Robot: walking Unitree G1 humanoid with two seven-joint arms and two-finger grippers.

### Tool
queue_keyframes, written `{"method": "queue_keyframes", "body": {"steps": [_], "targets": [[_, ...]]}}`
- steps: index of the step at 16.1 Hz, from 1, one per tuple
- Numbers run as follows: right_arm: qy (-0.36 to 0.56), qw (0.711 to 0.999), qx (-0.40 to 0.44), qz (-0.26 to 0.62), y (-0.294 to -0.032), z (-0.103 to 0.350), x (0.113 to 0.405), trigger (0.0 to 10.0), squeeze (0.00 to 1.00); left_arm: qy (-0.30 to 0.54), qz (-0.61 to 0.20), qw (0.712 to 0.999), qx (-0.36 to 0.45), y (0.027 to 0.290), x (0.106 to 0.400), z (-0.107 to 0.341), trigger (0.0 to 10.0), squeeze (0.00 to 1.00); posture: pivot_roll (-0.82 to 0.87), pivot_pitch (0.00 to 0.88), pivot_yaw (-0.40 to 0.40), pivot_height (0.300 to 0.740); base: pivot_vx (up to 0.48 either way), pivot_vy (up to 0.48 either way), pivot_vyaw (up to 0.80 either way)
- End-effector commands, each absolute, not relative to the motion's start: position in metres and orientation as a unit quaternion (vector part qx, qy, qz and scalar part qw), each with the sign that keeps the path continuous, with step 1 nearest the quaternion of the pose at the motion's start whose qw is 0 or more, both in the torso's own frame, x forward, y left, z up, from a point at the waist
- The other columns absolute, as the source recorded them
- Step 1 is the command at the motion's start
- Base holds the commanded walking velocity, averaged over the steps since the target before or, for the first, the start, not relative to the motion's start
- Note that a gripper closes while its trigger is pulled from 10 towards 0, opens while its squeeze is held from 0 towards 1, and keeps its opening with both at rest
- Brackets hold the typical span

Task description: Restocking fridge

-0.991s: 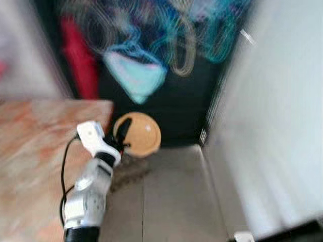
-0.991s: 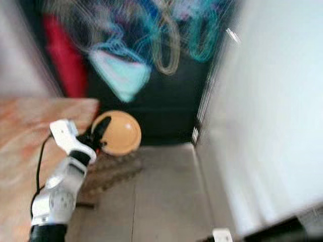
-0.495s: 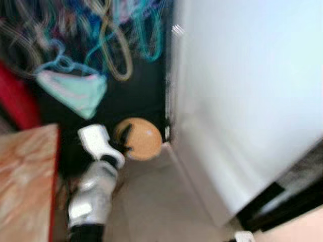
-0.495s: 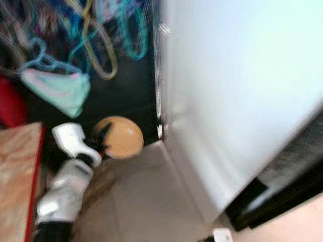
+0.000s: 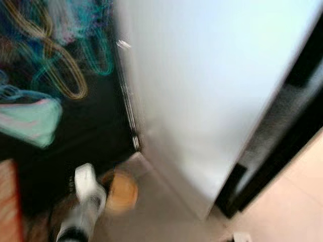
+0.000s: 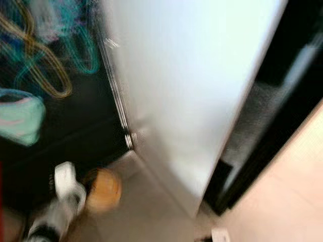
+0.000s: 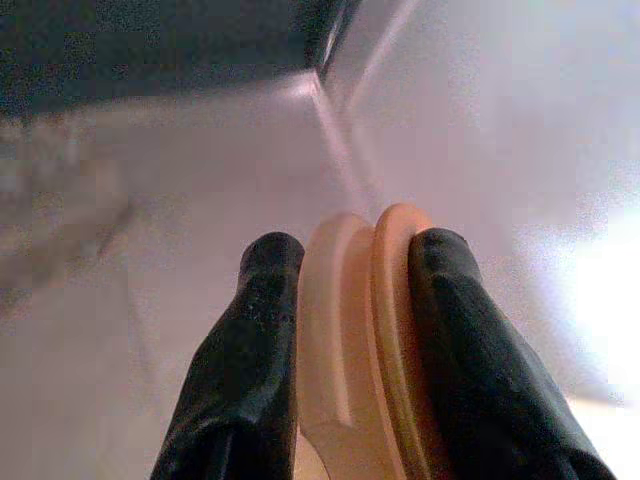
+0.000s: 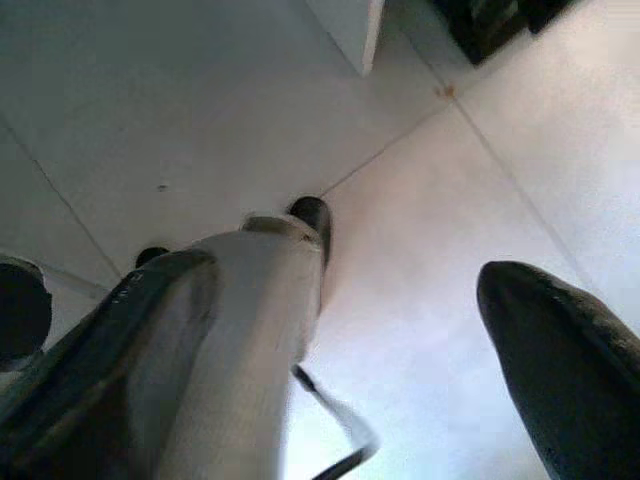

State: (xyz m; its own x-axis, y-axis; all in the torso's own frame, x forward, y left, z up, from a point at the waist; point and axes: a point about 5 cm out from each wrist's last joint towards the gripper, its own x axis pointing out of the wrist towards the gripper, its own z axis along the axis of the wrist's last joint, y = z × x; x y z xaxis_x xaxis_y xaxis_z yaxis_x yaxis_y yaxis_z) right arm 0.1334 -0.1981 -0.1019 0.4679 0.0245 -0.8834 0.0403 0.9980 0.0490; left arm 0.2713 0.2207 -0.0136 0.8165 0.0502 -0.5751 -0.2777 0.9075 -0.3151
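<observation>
My left gripper (image 7: 358, 250) is shut on a flat, round, tan object (image 7: 360, 330), seen edge-on as two thin peach-coloured rims pinched between the black fingers (image 7: 250, 340). In the blurred left eye view the same tan disc (image 5: 121, 191) sits low on the left, just ahead of the white wrist (image 5: 87, 184). A tall white fridge panel (image 5: 202, 91) stands close in front, with a dark gap (image 5: 282, 146) along its right side. My right gripper (image 8: 335, 290) hangs over the floor, fingers wide apart and holding nothing.
A dark surface with coloured loops and a pale green shape (image 5: 30, 121) is on the left. Pale floor tiles (image 5: 298, 191) lie to the right of the fridge. My own silver leg (image 8: 250, 340) crosses the right wrist view.
The camera has swung to the right: the marble counter is just a strip at the left edge, the red item has left the view and the white panel now takes the middle. The left gripper still holds the tan disc.
</observation>
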Motion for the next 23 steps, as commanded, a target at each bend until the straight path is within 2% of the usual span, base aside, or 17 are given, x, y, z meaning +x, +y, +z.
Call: {"method": "queue_keyframes", "body": {"steps": [1,3,7,10,15,19,20,21,22,23], "targets": [[0.523,0.851,0.037,-0.013,-0.199,-0.104,0.129,10.0,0.00,0.302,0.081,0.930,-0.195,0.214,0.269,-0.020,10.0,0.00,0.04,0.011,0.081,0.740,0.000,0.000,-0.80],[0.520,0.853,0.038,-0.019,-0.199,-0.103,0.131,10.0,0.00,0.345,0.086,0.917,-0.181,0.207,0.255,-0.036,10.0,0.00,0.00,0.000,0.085,0.740,0.000,0.000,-0.80],[0.504,0.861,0.046,-0.056,-0.205,-0.100,0.136,10.0,0.00,0.360,0.092,0.909,-0.190,0.198,0.250,-0.043,10.0,0.00,-0.05,0.000,0.077,0.740,0.000,0.000,-0.79],[0.480,0.871,0.058,-0.087,-0.209,-0.098,0.138,10.0,0.00,0.363,0.093,0.907,-0.192,0.195,0.248,-0.045,10.0,0.00,-0.09,0.000,0.060,0.740,0.000,0.000,0.00],[0.415,0.877,0.115,-0.212,-0.213,-0.096,0.132,10.0,0.00,0.387,0.126,0.895,-0.182,0.209,0.227,-0.057,10.0,0.00,-0.13,0.000,0.083,0.740,0.000,0.000,0.00],[0.384,0.887,0.090,-0.241,-0.219,-0.092,0.130,10.0,0.00,0.400,0.121,0.893,-0.169,0.210,0.219,-0.062,10.0,0.00,-0.10,0.000,0.083,0.740,0.000,0.000,0.00],[0.242,0.933,0.078,-0.255,-0.263,-0.056,0.165,10.0,0.00,0.400,0.129,0.892,-0.169,0.215,0.216,-0.063,10.0,0.00,-0.08,0.000,0.083,0.740,0.000,0.000,0.00],[0.194,0.945,0.071,-0.254,-0.276,-0.041,0.176,10.0,0.00,0.400,0.131,0.892,-0.168,0.217,0.215,-0.063,10.0,0.00,-0.08,0.000,0.084,0.740,0.000,0.000,0.00],[0.105,0.964,0.050,-0.239,-0.285,-0.013,0.196,10.0,0.00,0.403,0.138,0.891,-0.159,0.231,0.209,-0.063,10.0,0.00,-0.08,0.000,0.091,0.740,0.000,0.000,0.00],[0.091,0.967,0.044,-0.235,-0.285,-0.008,0.199,10.0,0.00,0.404,0.140,0.890,-0.158,0.234,0.207,-0.063,10.0,0.00,-0.08,0.000,0.091,0.740,0.000,0.000,0.00]]}}
